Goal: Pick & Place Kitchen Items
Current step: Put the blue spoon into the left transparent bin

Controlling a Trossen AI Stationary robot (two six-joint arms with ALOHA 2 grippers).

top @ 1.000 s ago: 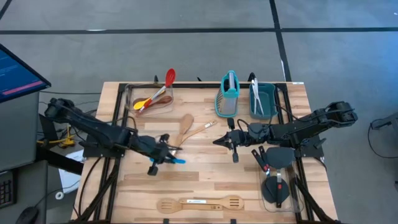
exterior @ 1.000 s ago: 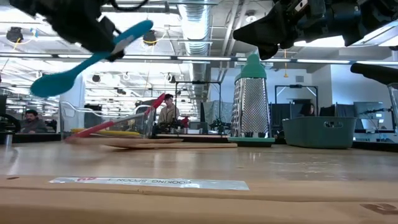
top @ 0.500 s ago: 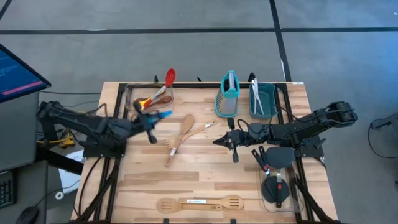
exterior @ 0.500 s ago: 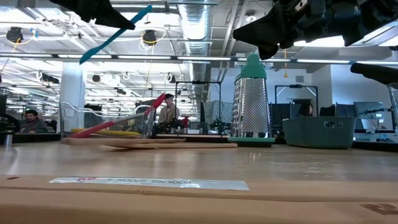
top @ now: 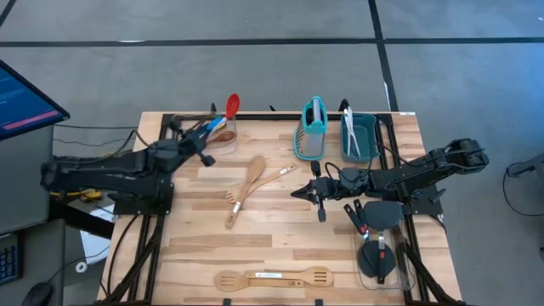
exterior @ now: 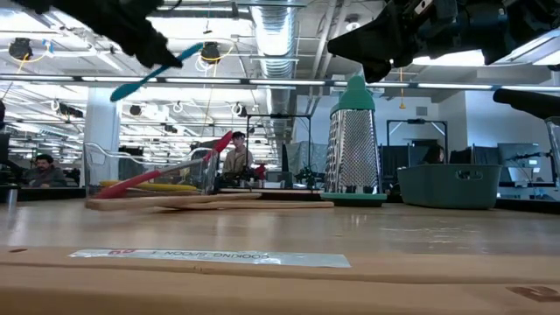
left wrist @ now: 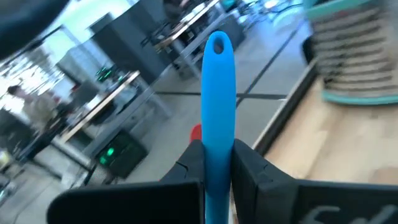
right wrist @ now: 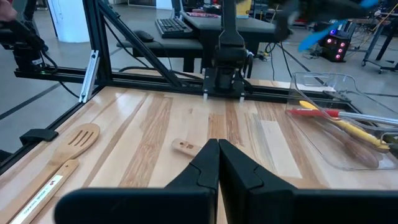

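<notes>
In the high view, the left gripper [top: 197,141] was above the clear container [top: 183,127] at the table's back left, clamped on the blue spoon [top: 208,125]; that container held a red spoon [top: 230,106] and a yellow spoon, while a wooden spoon [top: 252,171] lay near the table's middle and a wooden slotted spatula [top: 274,277] lay near the front edge. The teal box grater [top: 312,128] stood just beside the teal bin [top: 363,136]. The right gripper [top: 308,192] hovered over the table's middle-right, fingers closed and empty. In the low view, the blue spoon [exterior: 156,73] hung tilted in the air, clear of the tabletop. In the left wrist view, both fingers [left wrist: 190,157] pinched the blue handle [left wrist: 217,93]. In the right wrist view, the right gripper's fingers [right wrist: 206,163] met with nothing between them.
</notes>
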